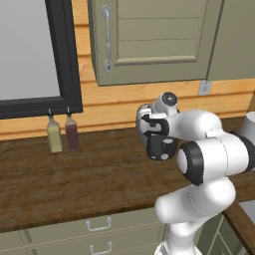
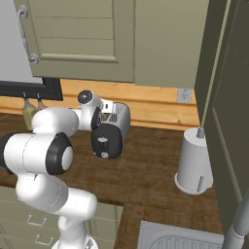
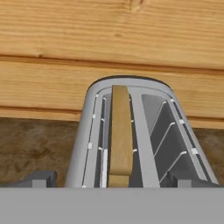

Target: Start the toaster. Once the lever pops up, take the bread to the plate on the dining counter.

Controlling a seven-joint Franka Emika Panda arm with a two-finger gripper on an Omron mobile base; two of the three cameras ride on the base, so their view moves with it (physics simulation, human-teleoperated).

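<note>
Right now the gripper (image 3: 112,181) hangs just above the toaster (image 3: 135,131), looking down into its top. Its two dark fingertips (image 3: 37,179) stand far apart, one at each side of the toaster, and they pinch nothing.

The toaster has two long slots. The bread (image 3: 120,135) stands on its edge in the left slot, as the hand view shows it. The other slot has just thin wire bars in it. The near end of the bread and of the toaster is cut off at the bottom of that view.

In the right base view the toaster (image 2: 113,129) sits on the dark wood worktop (image 2: 146,175) close to the wooden wall (image 2: 146,109). Its black end panel (image 2: 104,143) faces the camera. A small pale tab and a round knob show on it, but they are too small to tell how the lever stands.

The white arm (image 1: 209,149) bends forward over the worktop (image 1: 74,179), and its wrist hides most of the toaster in the left base view.

A white paper roll (image 2: 194,163) stands to the right of the toaster, well apart. Two bottles (image 1: 62,134) stand far to the left, under a dark window frame (image 1: 67,60). Green cupboards (image 1: 149,40) hang above. Part of a sink (image 2: 180,238) is cut off at the bottom.
</note>
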